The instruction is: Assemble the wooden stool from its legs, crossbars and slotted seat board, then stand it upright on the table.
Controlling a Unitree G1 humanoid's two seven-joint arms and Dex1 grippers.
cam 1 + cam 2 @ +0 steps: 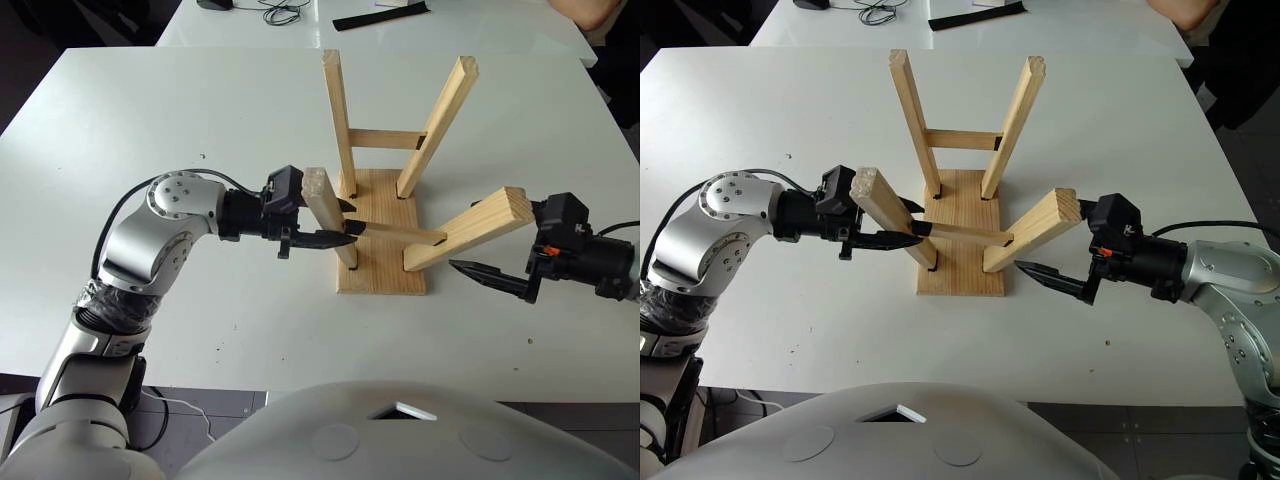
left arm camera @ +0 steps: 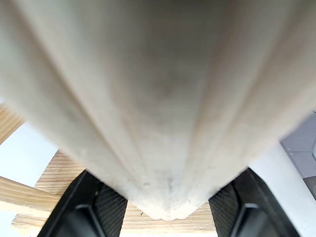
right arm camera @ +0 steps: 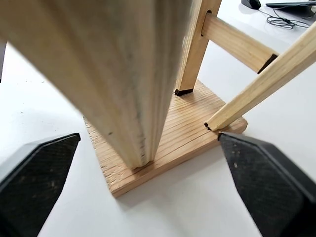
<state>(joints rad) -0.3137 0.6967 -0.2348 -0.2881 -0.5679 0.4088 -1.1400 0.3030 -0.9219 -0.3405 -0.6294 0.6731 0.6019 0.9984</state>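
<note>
The stool stands upside down, its slotted seat board (image 1: 385,272) flat on the white table. Two far legs (image 1: 338,110) (image 1: 440,120) rise from it, joined by a crossbar (image 1: 385,139). The near-left leg (image 1: 322,198) and the near-right leg (image 1: 480,222) lean outward, with a thin crossbar (image 1: 400,232) between them. My left gripper (image 1: 345,225) comes in from the left and is shut on the near-left leg (image 2: 163,123), one pad (image 2: 106,210) against each side. My right gripper (image 3: 148,140) stands open astride the near-right leg (image 3: 113,74), just off the board's right edge, its fingers (image 3: 37,173) clear of the wood.
White tabletop (image 1: 180,120) lies free to the left and behind the stool. The table's front edge (image 1: 300,385) runs well below the board. A second table behind carries a black strap (image 1: 380,17) and cables (image 1: 285,12).
</note>
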